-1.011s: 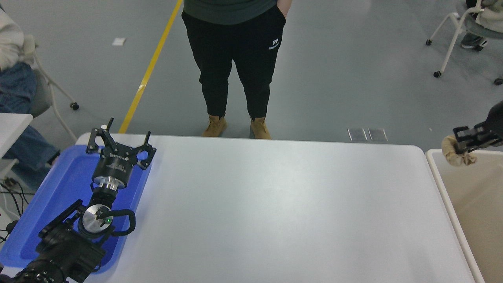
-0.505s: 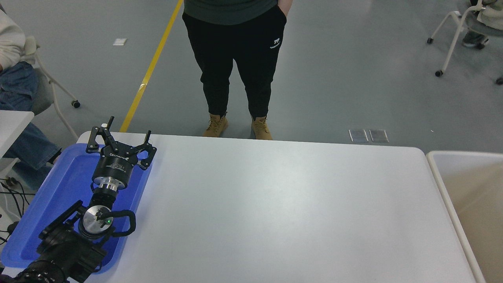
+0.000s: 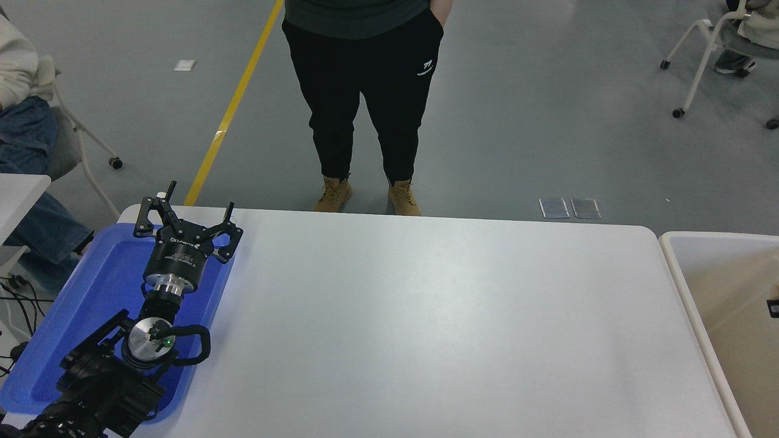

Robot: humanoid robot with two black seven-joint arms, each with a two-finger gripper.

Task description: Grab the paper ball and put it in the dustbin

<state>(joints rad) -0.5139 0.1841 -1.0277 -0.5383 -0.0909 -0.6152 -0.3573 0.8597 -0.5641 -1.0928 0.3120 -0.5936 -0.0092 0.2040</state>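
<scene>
While the left gripper (image 3: 185, 214) hangs parked over the far end of the blue tray (image 3: 67, 316) at the white table's (image 3: 426, 328) left edge, its fingers spread apart with nothing between them, only a small black sliver of the right gripper (image 3: 773, 308) pokes in at the picture's right edge, above the dustbin (image 3: 688, 286) (too little shows to tell how its fingers stand). That off-white bin sits just off the table's right edge. No paper ball can be seen, so its place cannot be told. At the table's far edge stands a person (image 3: 365, 91) in dark trousers and tan boots.
</scene>
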